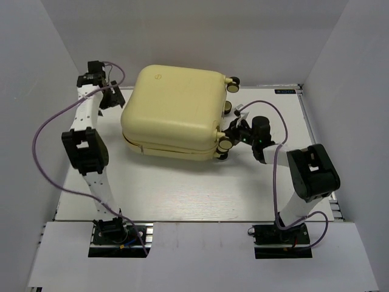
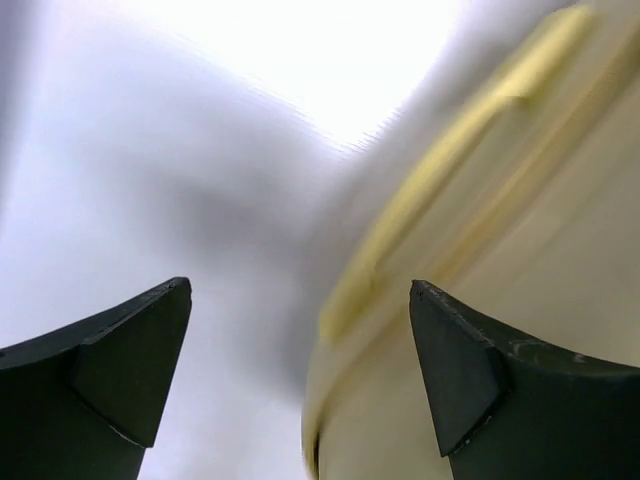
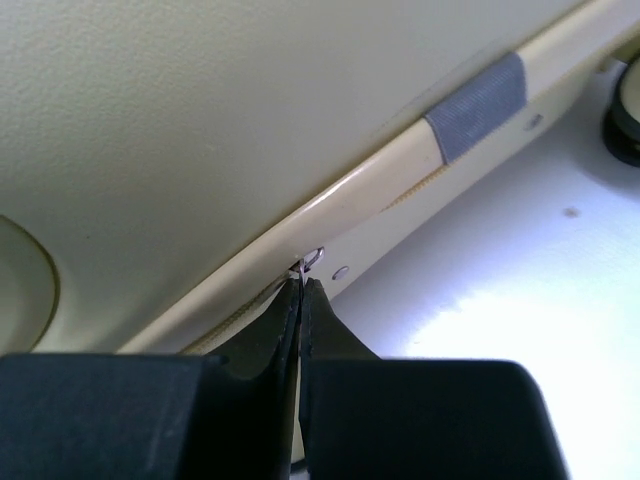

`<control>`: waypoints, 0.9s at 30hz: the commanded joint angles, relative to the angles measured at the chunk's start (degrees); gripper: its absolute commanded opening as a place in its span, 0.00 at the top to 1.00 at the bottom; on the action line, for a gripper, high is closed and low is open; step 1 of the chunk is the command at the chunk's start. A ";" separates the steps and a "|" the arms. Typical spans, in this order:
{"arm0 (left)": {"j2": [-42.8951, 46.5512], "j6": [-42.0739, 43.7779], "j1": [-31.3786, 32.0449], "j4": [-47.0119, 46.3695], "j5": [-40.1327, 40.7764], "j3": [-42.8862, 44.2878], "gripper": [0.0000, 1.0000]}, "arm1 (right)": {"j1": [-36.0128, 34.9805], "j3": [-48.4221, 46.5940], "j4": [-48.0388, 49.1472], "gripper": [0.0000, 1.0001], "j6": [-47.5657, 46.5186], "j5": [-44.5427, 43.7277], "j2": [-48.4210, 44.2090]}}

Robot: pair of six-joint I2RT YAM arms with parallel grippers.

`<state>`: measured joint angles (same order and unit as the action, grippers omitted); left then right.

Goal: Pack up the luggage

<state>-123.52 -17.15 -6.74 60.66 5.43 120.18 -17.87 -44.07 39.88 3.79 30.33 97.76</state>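
Note:
The pale yellow luggage (image 1: 173, 109) lies flat and closed in the middle of the table, wheels (image 1: 225, 144) to the right. My right gripper (image 3: 302, 281) is at its right side, by the seam between the wheels, shut on the metal zipper pull (image 3: 311, 260). A grey tape strip (image 3: 478, 104) crosses the seam rim nearby. My left gripper (image 2: 300, 300) is open and empty at the luggage's back left corner; its right finger (image 2: 470, 370) is over the shell (image 2: 520, 260), its left finger (image 2: 120, 360) over the table.
White walls enclose the table on the left, back and right. A purple cable (image 1: 48, 128) loops from the left arm; another (image 1: 276, 176) runs along the right arm. The bare tabletop (image 1: 182, 188) lies in front of the luggage.

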 commanded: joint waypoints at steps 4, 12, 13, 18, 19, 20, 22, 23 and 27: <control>21.75 2.73 11.57 8.23 18.72 2.06 0.00 | -6.91 3.81 3.19 1.00 -0.36 -1.39 -8.54; 35.60 1.50 21.39 7.81 3.83 -9.07 0.00 | -12.27 8.30 -0.41 1.00 1.39 -10.89 -12.94; 36.42 0.28 24.90 7.63 2.67 -13.44 0.00 | -12.80 8.39 -0.76 1.00 1.39 -12.47 -13.64; 38.70 -6.92 41.87 8.68 7.21 -16.91 0.00 | -19.48 6.11 -2.70 1.00 1.31 -15.29 -12.07; 39.41 -7.98 44.86 7.46 7.66 -19.08 0.00 | -20.96 4.54 -3.14 1.00 1.48 -16.34 -10.50; 40.72 -10.43 46.45 6.76 7.66 -21.80 0.00 | -22.02 3.74 -5.05 1.00 1.66 -17.22 -10.22; 42.39 -11.94 52.15 6.83 7.58 -23.76 0.00 | -22.82 2.33 -5.78 1.00 1.92 -17.49 -9.51; 42.58 -14.73 55.49 7.62 8.53 -25.07 0.00 | -23.00 2.76 -4.65 1.00 1.66 -18.19 -9.77; 43.19 -22.91 64.65 8.07 16.34 -26.40 0.00 | -23.27 4.26 -3.75 1.00 1.92 -19.51 -10.83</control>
<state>-84.29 -31.55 53.01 68.49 14.98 94.15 -40.21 -38.04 31.86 5.06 10.39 88.12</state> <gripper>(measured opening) 0.998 0.010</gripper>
